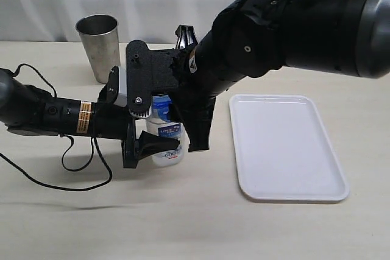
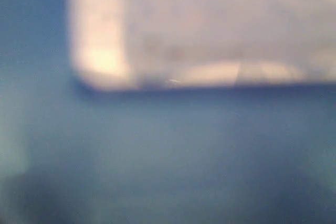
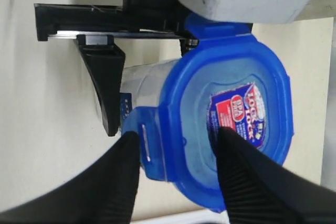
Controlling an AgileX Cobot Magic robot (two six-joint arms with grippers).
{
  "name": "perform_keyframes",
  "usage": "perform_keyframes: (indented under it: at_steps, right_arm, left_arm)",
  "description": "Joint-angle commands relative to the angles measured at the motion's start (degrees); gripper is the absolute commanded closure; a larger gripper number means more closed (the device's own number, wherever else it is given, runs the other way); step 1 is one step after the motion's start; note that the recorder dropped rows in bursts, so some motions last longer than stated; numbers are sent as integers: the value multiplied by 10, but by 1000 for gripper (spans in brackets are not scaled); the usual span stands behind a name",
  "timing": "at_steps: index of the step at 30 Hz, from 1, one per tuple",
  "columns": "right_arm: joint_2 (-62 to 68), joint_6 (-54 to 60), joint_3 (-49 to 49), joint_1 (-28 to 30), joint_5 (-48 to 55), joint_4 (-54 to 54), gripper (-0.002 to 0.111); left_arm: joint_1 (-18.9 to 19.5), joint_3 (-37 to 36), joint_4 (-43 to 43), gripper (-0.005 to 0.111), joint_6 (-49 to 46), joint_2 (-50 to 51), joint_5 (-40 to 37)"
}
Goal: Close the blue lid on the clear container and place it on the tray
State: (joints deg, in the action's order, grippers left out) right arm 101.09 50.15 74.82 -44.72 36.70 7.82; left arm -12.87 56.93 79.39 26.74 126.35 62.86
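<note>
The clear container stands upright on the table, left of the tray. My left gripper reaches in from the left and is shut on its labelled body. The left wrist view is a blue blur with no jaws to make out. The blue lid with its red-and-white sticker sits on top of the container. My right gripper hangs over the lid, open. One finger is by a side flap, the other over the lid's middle. In the exterior view, the right gripper covers most of the lid.
A grey steel tumbler stands at the back left. The left arm's black cable loops on the table in front of it. The big right arm crosses above the tray's far end.
</note>
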Motion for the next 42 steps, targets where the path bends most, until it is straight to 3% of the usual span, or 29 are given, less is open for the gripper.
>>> perform_keyframes:
  at_steps: [1, 7, 12, 17, 26, 39, 42]
  right_arm:
    - [49, 2, -17, -1, 10, -10, 76]
    - [64, -1, -47, -5, -28, -4, 78]
    - [64, -82, -76, -54, -48, 117, 84]
    - [64, -110, -76, -53, -24, 119, 84]
    - [9, -110, -76, -53, -40, 79, 65]
    - [-131, -110, -76, -53, -84, -20, 65]
    - [-164, -171, -76, -48, -113, -26, 65]
  left_arm:
    - [-5, -2, 9, 107, -12, -1, 11]
    - [-5, -2, 9, 107, -12, -1, 13]
    - [-5, -2, 9, 107, -12, -1, 25]
    - [-5, -2, 5, 107, -12, -1, 25]
    - [-5, -2, -10, 107, -30, -1, 20]
    - [-5, -2, -43, 107, -76, -1, 37]
    - [-5, -2, -48, 107, -107, -1, 37]
